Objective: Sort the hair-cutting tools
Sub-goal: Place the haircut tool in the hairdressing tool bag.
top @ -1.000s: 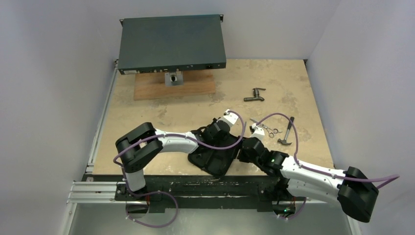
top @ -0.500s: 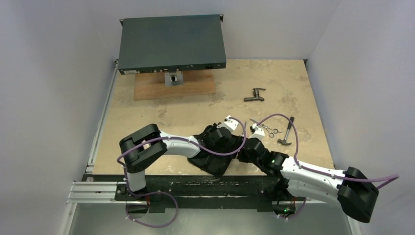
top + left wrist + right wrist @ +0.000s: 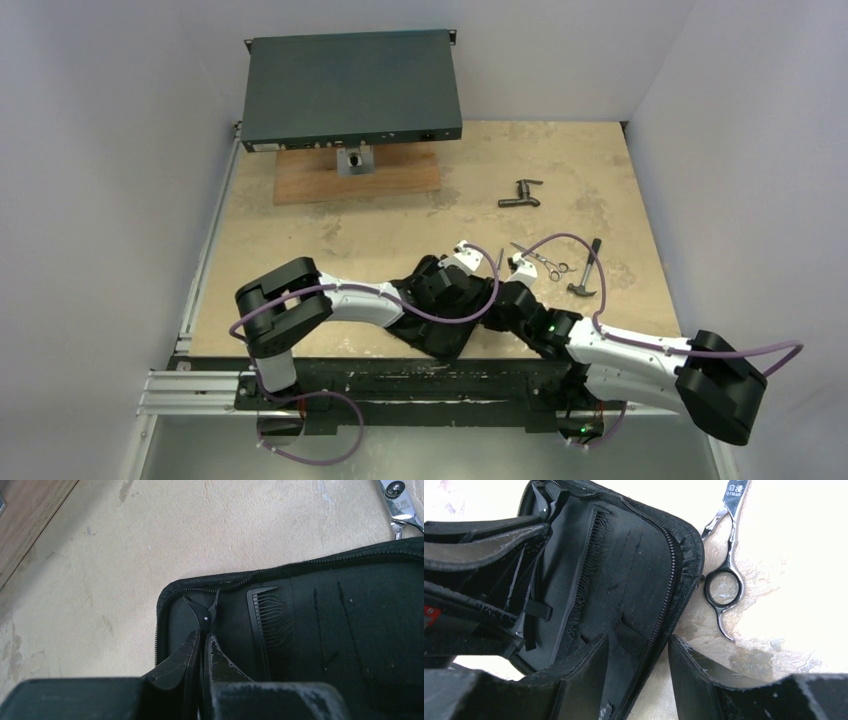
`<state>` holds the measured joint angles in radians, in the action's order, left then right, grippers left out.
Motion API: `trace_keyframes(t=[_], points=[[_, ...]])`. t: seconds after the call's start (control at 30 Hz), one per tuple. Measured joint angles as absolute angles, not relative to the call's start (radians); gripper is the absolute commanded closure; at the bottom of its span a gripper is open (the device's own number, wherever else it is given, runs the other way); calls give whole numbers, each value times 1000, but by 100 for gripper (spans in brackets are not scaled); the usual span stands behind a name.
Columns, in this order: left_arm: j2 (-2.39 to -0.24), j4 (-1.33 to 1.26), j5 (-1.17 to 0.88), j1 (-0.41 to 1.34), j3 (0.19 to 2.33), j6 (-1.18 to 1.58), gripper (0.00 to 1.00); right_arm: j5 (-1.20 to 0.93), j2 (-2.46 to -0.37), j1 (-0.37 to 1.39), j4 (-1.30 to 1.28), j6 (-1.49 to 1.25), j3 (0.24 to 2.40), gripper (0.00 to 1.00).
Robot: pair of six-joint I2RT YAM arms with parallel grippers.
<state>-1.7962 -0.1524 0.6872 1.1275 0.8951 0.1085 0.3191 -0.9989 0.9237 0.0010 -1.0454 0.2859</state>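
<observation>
An open black zip case (image 3: 432, 338) lies at the near middle of the table. My left gripper (image 3: 440, 290) hangs over it, shut on a thin black clip (image 3: 205, 614) whose two tips stick out past the fingertips (image 3: 192, 647) above the case's corner pocket (image 3: 172, 610). The black comb (image 3: 267, 625) rests in the case lining (image 3: 634, 555). My right gripper (image 3: 639, 652) is open, one finger (image 3: 584, 672) over the lining and the other over the table, the zip edge between them. The silver scissors (image 3: 545, 263) lie on the table just right of the case.
A small hammer (image 3: 588, 270) lies right of the scissors (image 3: 726, 575). A dark T-shaped fitting (image 3: 520, 193) sits further back. A dark flat box (image 3: 350, 88) on a wooden board (image 3: 358, 178) stands at the back left. Walls close in on both sides.
My left gripper has shifted slightly left and nearer over the case, still holding the clip. The right arm has barely moved, and its jaws have narrowed a little.
</observation>
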Motion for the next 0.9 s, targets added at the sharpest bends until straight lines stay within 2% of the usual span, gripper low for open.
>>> trace_keyframes(t=[0.9], points=[[-1774, -57, 715, 1185, 868, 210, 100, 320, -1012, 924, 61, -1055, 286, 56]])
